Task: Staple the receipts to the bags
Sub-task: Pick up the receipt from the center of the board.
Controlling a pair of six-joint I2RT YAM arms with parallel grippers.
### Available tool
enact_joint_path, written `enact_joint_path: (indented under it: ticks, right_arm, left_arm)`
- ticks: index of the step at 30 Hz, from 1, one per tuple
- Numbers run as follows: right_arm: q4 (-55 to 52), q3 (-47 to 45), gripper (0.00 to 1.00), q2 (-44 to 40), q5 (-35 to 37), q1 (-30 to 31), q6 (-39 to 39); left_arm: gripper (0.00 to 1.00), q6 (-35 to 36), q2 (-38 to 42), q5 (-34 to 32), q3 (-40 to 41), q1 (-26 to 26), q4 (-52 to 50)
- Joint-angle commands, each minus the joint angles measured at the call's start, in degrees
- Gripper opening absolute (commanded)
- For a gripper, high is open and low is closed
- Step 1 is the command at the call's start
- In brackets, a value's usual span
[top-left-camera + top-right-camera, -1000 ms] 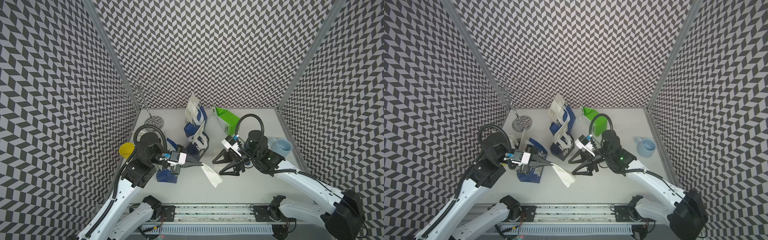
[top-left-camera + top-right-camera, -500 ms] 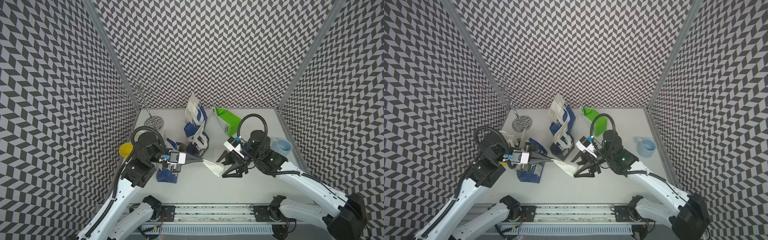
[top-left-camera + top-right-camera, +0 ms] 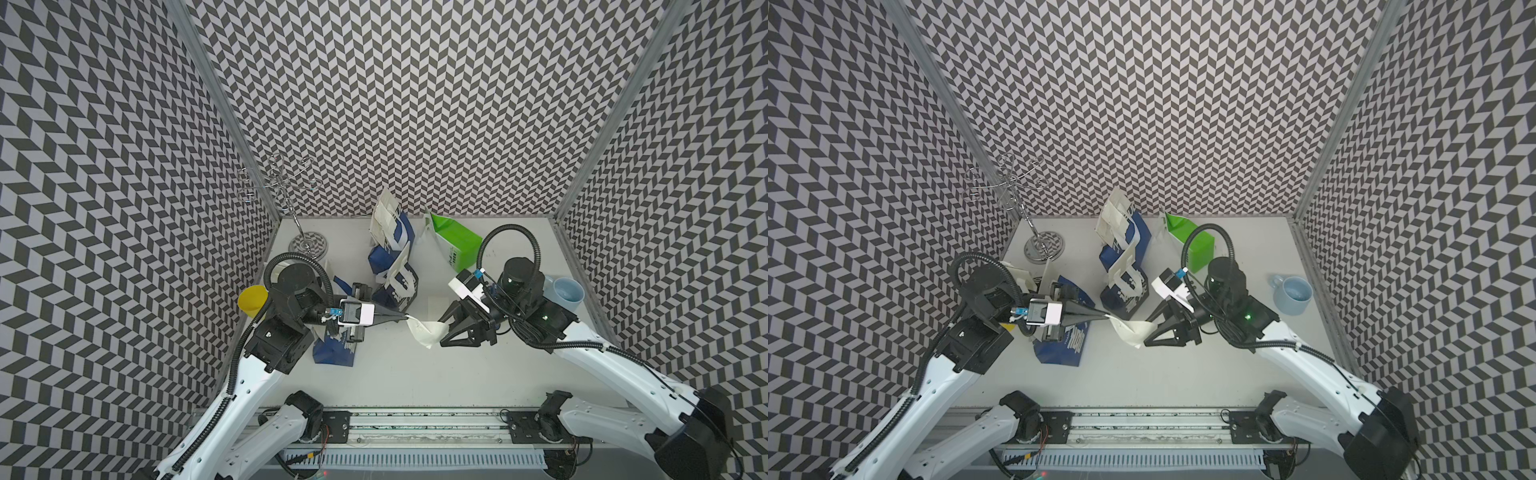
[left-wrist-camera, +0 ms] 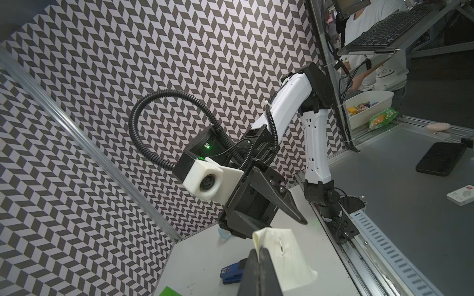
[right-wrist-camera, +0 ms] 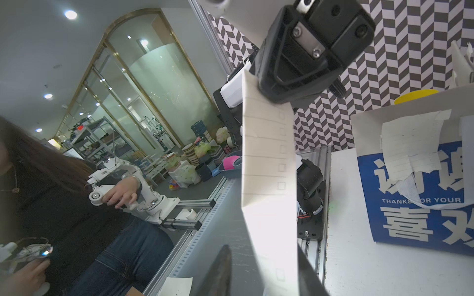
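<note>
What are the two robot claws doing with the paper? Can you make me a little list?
Left gripper: shut on one end of the receipt
Right gripper: open, jaws either side of the receipt's other end
Receipt: off the table, between both grippers
Blue stapler: on the table, in neither gripper
Green bag: at the back of the table

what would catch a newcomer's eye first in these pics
A cream receipt is held up over the middle of the table, pinched at one end by the shut left tool, with the right tool open around its other end. Further back, one bright green bag stands out beside the dark blue bags. Black-and-white chevron walls close in the scene on three sides.
</note>
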State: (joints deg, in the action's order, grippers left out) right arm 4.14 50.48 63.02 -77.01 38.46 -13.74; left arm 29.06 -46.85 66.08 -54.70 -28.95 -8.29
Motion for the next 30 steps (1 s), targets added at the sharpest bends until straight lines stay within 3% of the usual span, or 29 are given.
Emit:
enact_joint_path:
  ticks: [1,6,7,8,9,10,11,14,17,21,24,27,30]
  right_arm:
    - [3.68,1.42,0.18,-0.74,0.37,0.23,-1.46]
    - [3.98,1.22,0.02,-0.8,1.92,0.22,-2.0]
    - [3.94,1.15,0.01,-0.92,2.22,0.26,-2.02]
    - [3.95,1.11,0.0,-0.97,2.94,0.21,-2.04]
    - [3.72,1.02,0.0,-1.02,3.97,0.24,-2.03]
    - [3.47,1.02,0.0,-1.06,4.7,0.23,-1.91]
    - [2.95,1.06,0.0,-1.15,5.82,0.22,-1.61]
    - [2.2,1.05,0.0,-1.25,9.65,-0.2,-1.19]
    - [2.7,1.37,0.0,-0.73,11.96,-1.03,-1.29]
    - [6.9,1.17,0.0,0.56,16.18,-2.3,-3.34]
    - [14.31,0.11,0.0,3.1,19.14,-3.12,-8.94]
    - [18.53,0.43,0.0,6.57,21.29,-3.98,-12.29]
    - [25.71,-0.85,0.0,10.29,22.4,-4.83,-17.76]
  left_arm:
    - [0.0,-0.99,0.76,-2.67,1.64,0.21,3.86]
    - [0.03,-3.98,1.66,-4.8,3.37,0.2,8.44]
    - [0.19,-4.32,1.65,-4.9,3.31,0.21,8.7]
    - [0.46,-4.88,1.61,-5.6,3.18,0.21,8.82]
    - [0.53,-5.42,1.82,-6.7,3.02,0.21,8.85]
    - [0.85,-5.76,1.98,-7.75,3.02,0.21,9.0]
    - [1.0,-6.84,2.23,-9.71,3.21,0.21,9.71]
    - [1.0,-14.18,2.45,-15.47,4.27,1.54,13.13]
    - [1.0,-19.58,-0.66,-10.02,2.84,5.7,12.94]
    - [1.0,-25.92,-4.51,-4.29,2.06,7.45,17.81]
    - [1.0,-27.61,-6.7,-4.28,1.05,7.91,19.96]
    - [1.0,-31.98,-6.26,-12.08,4.02,8.39,27.05]
    - [0.99,-36.65,-6.57,-26.19,7.61,9.27,31.07]
